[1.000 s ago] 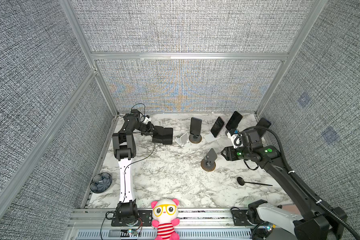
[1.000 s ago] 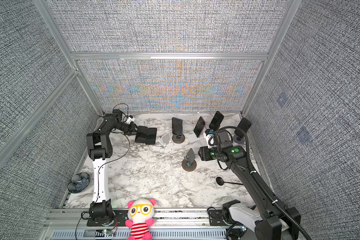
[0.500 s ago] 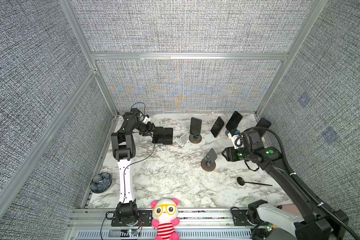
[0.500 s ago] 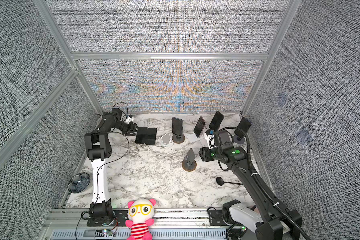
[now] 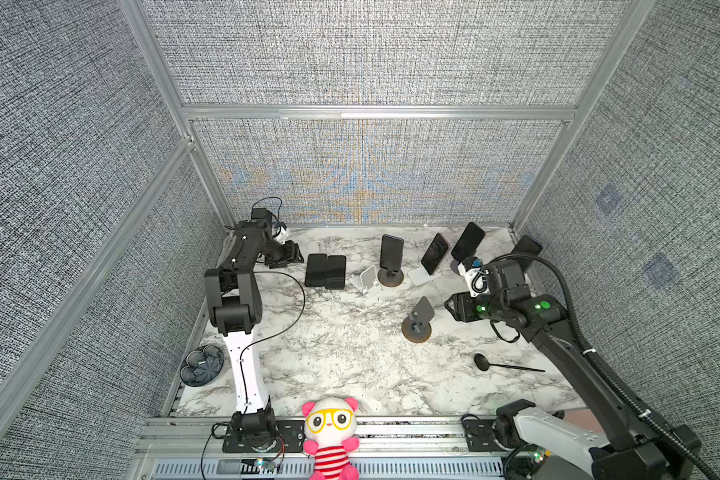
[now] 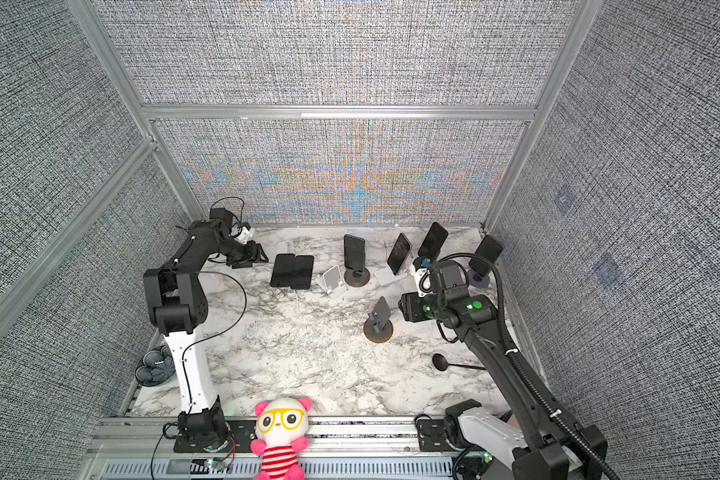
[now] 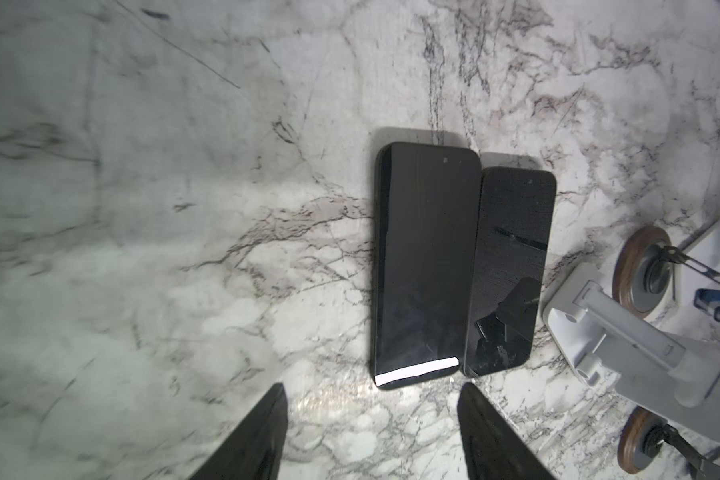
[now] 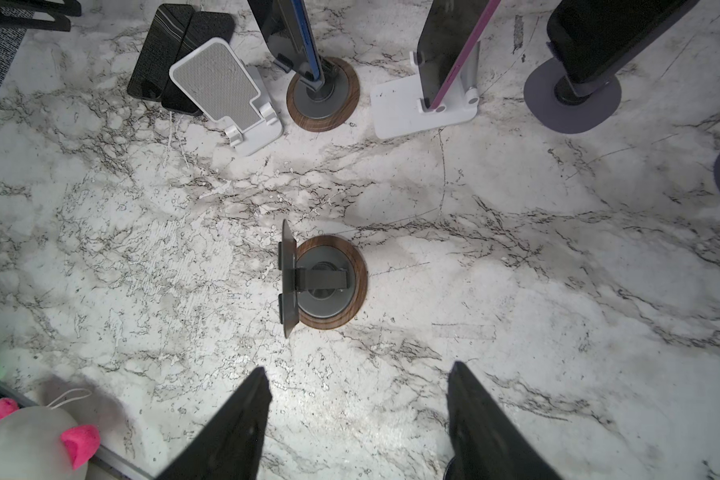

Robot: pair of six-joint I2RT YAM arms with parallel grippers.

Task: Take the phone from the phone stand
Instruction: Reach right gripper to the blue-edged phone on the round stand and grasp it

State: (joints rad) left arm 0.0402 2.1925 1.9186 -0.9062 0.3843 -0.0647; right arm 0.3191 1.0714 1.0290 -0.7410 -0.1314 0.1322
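While two phones [image 5: 325, 271] lay flat on worktop [image 5: 329, 365], four sat on stands [image 5: 390, 277]; left gripper [image 7: 373, 388], right gripper [image 8: 358, 368] gaped empty.

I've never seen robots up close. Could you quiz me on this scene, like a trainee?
1. How many phones lie flat on the table?
2. True or false: the left fingers are clamped on a phone.
3. The round stand in front of the right fingers is: A) holding a phone, B) empty, C) tipped over.
Key: 1. Two, side by side. 2. False; open, nothing between them. 3. B.
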